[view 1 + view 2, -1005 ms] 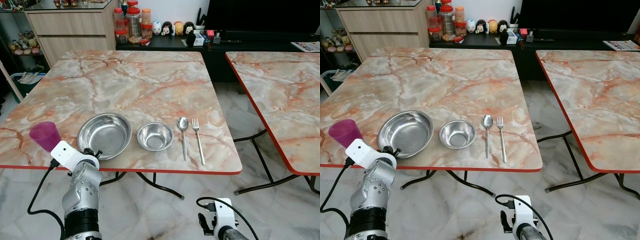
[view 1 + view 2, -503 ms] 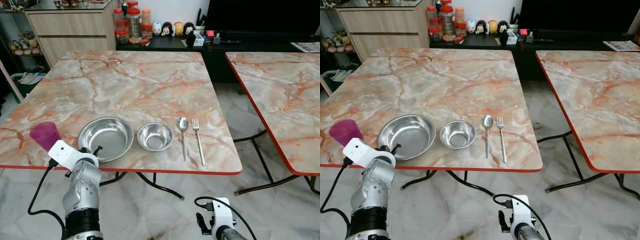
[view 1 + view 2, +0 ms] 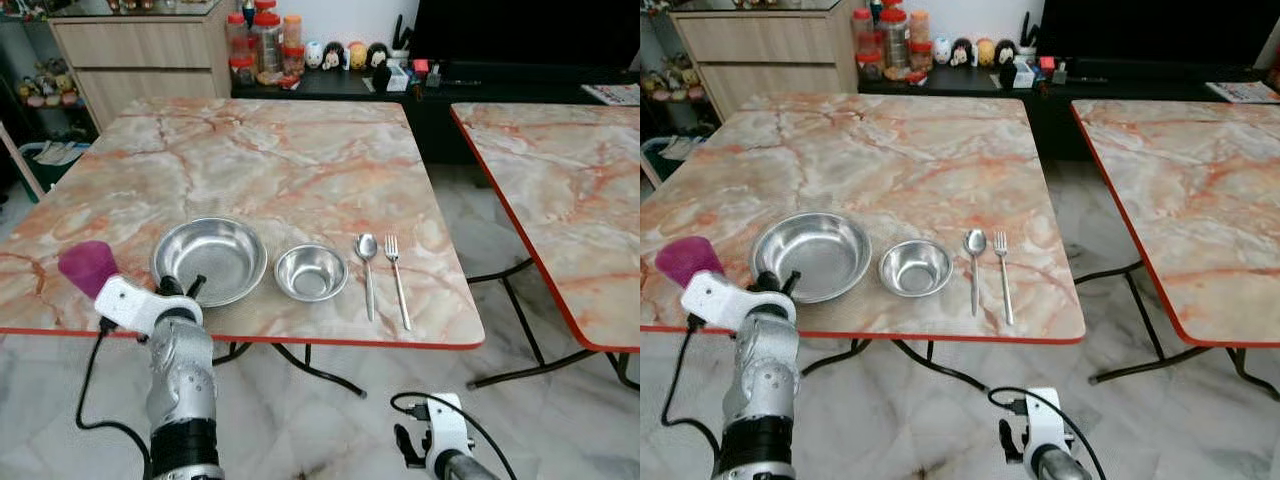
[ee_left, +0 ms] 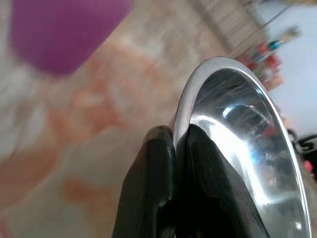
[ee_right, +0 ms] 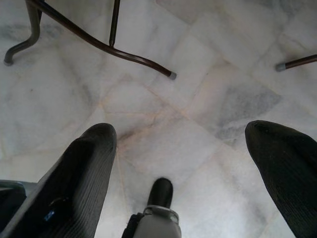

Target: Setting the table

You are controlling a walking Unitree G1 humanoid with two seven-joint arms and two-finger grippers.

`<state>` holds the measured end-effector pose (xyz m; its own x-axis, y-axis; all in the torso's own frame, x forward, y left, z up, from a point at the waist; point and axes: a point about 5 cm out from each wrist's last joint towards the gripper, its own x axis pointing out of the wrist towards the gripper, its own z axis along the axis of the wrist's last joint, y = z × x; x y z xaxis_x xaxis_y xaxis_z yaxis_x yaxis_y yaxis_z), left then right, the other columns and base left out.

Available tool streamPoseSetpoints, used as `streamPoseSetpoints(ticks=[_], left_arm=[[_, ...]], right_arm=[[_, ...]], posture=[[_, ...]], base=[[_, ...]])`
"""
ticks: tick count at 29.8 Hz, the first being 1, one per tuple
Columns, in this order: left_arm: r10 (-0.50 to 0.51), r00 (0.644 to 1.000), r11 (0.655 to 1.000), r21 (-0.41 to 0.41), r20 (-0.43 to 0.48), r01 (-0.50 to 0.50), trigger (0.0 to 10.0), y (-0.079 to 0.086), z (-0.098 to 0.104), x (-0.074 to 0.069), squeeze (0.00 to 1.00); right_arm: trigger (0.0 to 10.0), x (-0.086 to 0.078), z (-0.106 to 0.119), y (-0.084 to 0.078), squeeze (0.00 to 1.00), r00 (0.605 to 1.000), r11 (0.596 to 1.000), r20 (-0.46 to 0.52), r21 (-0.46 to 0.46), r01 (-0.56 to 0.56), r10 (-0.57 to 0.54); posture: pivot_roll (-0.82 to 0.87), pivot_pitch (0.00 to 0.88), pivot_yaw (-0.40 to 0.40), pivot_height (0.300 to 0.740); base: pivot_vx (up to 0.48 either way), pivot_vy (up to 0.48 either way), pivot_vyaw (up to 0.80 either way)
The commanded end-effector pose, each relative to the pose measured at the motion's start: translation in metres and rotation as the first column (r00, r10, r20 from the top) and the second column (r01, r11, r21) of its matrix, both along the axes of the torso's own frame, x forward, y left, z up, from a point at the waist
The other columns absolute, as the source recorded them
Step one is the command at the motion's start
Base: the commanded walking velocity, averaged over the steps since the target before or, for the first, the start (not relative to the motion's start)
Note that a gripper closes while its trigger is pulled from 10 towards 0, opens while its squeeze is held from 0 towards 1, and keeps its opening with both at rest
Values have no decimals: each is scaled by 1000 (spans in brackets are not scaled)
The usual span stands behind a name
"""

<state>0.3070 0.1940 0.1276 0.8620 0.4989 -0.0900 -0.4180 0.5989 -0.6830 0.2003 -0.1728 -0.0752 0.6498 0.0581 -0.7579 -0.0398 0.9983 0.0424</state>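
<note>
A square marble table (image 3: 300, 160) with a red edge stands on a pale tiled floor (image 3: 330, 420). A second table (image 3: 560, 190) of the same kind is beside it at 3 o'clock. Behind, at 12 o'clock, there are a wooden cabinet (image 3: 140, 60), some jars (image 3: 262, 45) and small toys (image 3: 340, 55) on a dark low shelf.

Near the front edge of the table the things lie in one row: a purple cup (image 3: 88, 268) at 9 o'clock, then a big steel plate (image 3: 210, 262), a small steel bowl (image 3: 311, 272), a spoon (image 3: 367, 270) and a fork (image 3: 397, 280). Spoon and fork lie parallel, long axis from 12 to 6 o'clock, heads pointing to 12.

The left gripper (image 3: 178, 288) is at the near rim of the plate. The left wrist view shows more closely that its two fingers (image 4: 158, 168) are pressed on the rim, one inside and one outside, with the cup blurred beyond.

The right gripper (image 5: 181, 148) hangs low over the floor, its fingers spread wide apart, short of the table legs (image 5: 99, 44).
</note>
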Motion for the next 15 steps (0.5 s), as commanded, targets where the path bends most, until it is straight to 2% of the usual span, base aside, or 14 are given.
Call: streamPoseSetpoints(ticks=[1,4,9,15], left_arm=[[-35,994,997,72,103,27,10000,-11,22,5,0],[-93,982,990,118,167,74,10000,-20,31,9,0],[-147,975,953,286,167,94,10000,-23,40,11,0],[-102,978,954,297,184,43,10000,-7,43,10,0]], right_arm=[[10000,1,1,-1,0,1000,1000,-4,-3,-6,6],[10000,2,1,-1,0,1000,1000,4,-2,-4,4],[10000,4,3,-1,0,1000,1000,22,11,6,-6],[10000,5,3,-3,0,1000,1000,22,10,8,-8]], posture=[[99,0,-45,732],[91,0,-44,732],[83,0,-42,732],[86,0,-43,732]], base=[[0,0,0],[0,0,0],[0,0,0],[0,0,0]])
